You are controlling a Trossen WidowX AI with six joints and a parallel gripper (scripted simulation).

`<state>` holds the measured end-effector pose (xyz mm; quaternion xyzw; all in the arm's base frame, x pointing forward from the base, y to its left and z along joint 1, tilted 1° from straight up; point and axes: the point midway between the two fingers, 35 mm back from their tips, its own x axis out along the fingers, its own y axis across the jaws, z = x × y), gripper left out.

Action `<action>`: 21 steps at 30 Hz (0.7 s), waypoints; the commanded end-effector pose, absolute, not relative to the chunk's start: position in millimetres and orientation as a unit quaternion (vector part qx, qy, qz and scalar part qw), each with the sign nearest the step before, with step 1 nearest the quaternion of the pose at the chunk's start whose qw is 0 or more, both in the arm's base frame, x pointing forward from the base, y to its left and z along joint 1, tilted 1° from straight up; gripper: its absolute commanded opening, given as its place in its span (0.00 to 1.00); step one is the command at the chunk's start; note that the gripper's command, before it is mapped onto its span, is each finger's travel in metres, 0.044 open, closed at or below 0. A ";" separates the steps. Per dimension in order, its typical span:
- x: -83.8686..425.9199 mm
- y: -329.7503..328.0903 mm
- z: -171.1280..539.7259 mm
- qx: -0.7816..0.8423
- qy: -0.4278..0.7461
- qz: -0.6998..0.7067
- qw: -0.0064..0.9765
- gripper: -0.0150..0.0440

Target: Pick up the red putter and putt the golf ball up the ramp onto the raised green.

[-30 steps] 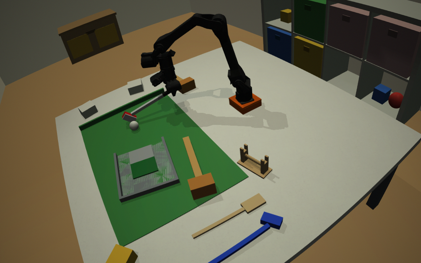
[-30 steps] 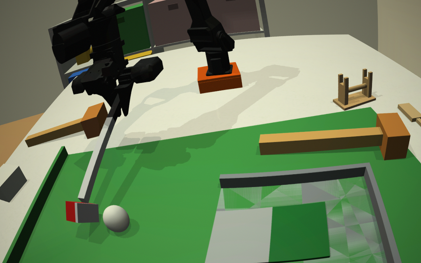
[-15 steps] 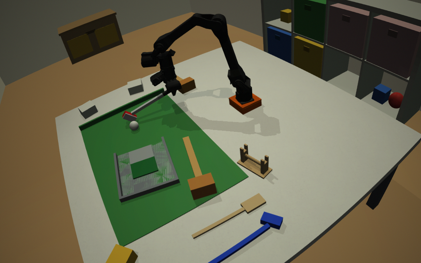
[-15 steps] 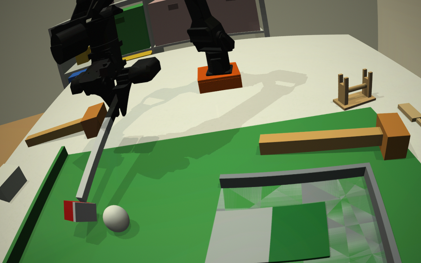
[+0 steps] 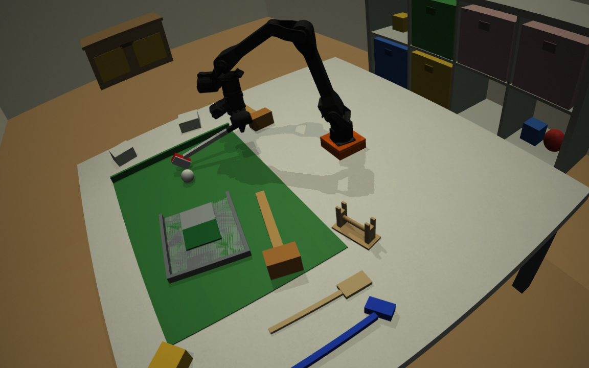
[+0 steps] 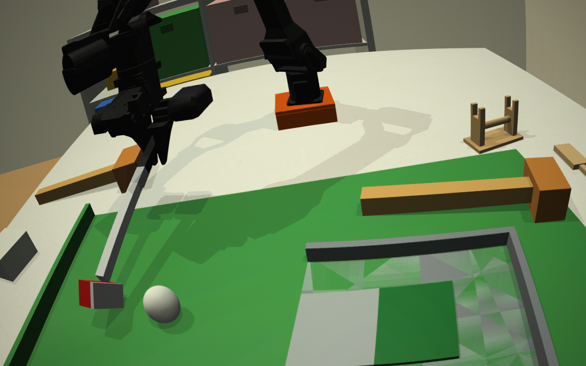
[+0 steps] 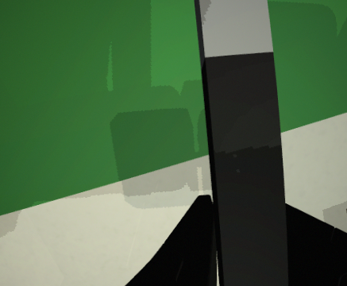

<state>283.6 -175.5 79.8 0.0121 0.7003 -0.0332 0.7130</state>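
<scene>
My gripper (image 5: pixel 238 122) (image 6: pixel 149 152) is shut on the dark grip of the red putter (image 5: pixel 180 159) (image 6: pixel 100 294) (image 7: pixel 244 164). The putter slants down over the green mat (image 5: pixel 223 279) (image 6: pixel 249 236) (image 7: pixel 78 85), and its red-and-grey head hangs low just behind the white golf ball (image 5: pixel 187 175) (image 6: pixel 162 303), a small gap apart. The grey ramp (image 5: pixel 198 214) (image 6: pixel 331 327) leads up to the raised green (image 5: pixel 201 233) (image 6: pixel 415 321), which sits inside a grey-walled frame (image 5: pixel 209 265) (image 6: pixel 404 245).
A wooden mallet (image 5: pixel 278 247) (image 6: pixel 459 193) lies on the mat beside the frame. Another mallet (image 5: pixel 259 118) (image 6: pixel 85 177) lies near my gripper. Two grey blocks (image 5: pixel 122 155) (image 6: pixel 8 256) sit beyond the mat's dark back rail (image 5: pixel 150 162). A wooden rack (image 5: pixel 356 224), a paddle (image 5: pixel 321 300) and a blue mallet (image 5: pixel 351 329) lie at the front.
</scene>
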 end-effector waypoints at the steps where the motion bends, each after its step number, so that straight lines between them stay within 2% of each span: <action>1: 290.9 -137.4 80.0 0.011 0.699 -0.029 0.715 0.25; 9: 289.6 -47.4 77.4 0.012 0.699 -0.023 0.715 0.25; 21: 290.6 -45.6 103.4 0.012 0.699 -0.023 0.715 0.25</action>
